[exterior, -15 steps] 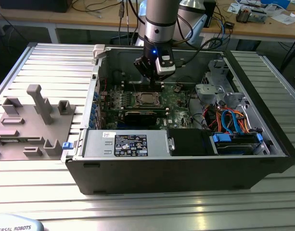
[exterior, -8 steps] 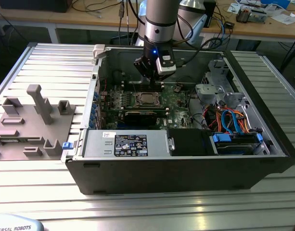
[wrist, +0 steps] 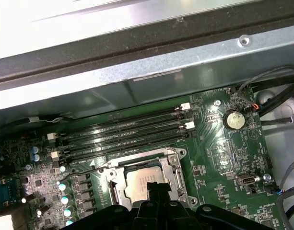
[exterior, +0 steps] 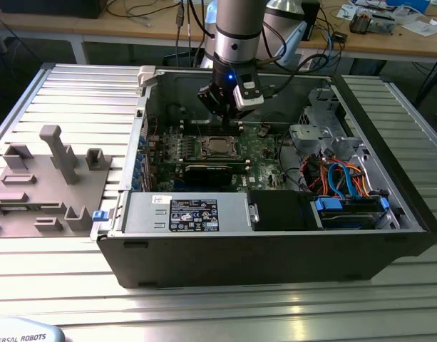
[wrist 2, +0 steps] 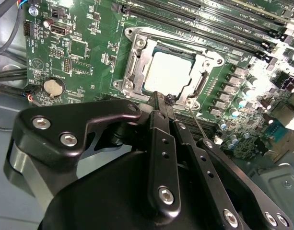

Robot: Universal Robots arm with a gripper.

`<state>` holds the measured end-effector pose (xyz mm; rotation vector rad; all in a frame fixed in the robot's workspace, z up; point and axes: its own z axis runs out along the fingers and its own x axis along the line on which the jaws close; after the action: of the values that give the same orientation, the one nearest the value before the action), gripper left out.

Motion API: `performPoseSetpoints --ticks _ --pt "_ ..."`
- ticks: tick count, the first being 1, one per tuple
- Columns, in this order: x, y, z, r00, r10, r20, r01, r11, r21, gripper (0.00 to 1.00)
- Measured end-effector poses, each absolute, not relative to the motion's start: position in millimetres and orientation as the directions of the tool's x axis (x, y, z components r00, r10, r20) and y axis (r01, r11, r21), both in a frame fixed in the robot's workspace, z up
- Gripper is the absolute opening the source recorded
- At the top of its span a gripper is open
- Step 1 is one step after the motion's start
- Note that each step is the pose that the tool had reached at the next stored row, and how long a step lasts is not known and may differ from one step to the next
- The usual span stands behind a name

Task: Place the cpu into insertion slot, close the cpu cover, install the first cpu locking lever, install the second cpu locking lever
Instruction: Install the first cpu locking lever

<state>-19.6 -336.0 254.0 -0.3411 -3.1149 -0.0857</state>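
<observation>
cpu (wrist 2: pixel 168 72) seated in insertion slot (wrist 2: pixel 137 64), centre of the second wrist view | cpu cover (wrist 2: pixel 207 61) lowered flat around chip, judged closed | locking lever (wrist 2: pixel 199 125) seen lower right of socket, latching undecided | gripper (wrist 2: pixel 161 99) fingers brought together, nothing held, tips at socket's lower edge

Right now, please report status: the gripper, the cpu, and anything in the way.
Gripper shut, tips at the socket's edge. Cpu seated in the insertion slot, cpu cover down around it. One thin locking lever beside the tips, not latched. Nothing else in the way.
</observation>
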Motion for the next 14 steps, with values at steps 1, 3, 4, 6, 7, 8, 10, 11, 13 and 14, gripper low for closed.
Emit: performPoseSetpoints --ticks 1,3,4,6,7,8,10,11,13,14 --pt "-19.6 -336.0 254.0 -0.977 0.213 0.013 0.214 0.975 0.054 0.11" --pt "-19.6 -336.0 254.0 -0.978 0.207 0.013 0.208 0.977 0.054 0.11" --pt "-19.6 -336.0 254.0 -0.979 0.205 0.013 0.205 0.977 0.054 0.11" --pt "-19.6 -336.0 254.0 -0.98 0.199 0.013 0.2 0.978 0.054 0.11" --pt "-19.6 -336.0 254.0 -0.98 0.196 0.013 0.197 0.979 0.054 0.11" --pt "-19.6 -336.0 254.0 -0.981 0.194 0.013 0.194 0.98 0.054 0.11" --pt "-19.6 -336.0 254.0 -0.983 0.185 0.013 0.186 0.981 0.054 0.11" --pt "-19.6 -336.0 254.0 -0.983 0.181 0.013 0.181 0.982 0.054 0.11" --pt "-19.6 -335.9 253.9 -0.984 0.178 0.013 0.178 0.982 0.056 0.11" --pt "-19.6 -336.0 254.0 -0.984 0.175 0.014 0.176 0.983 0.06 0.11"
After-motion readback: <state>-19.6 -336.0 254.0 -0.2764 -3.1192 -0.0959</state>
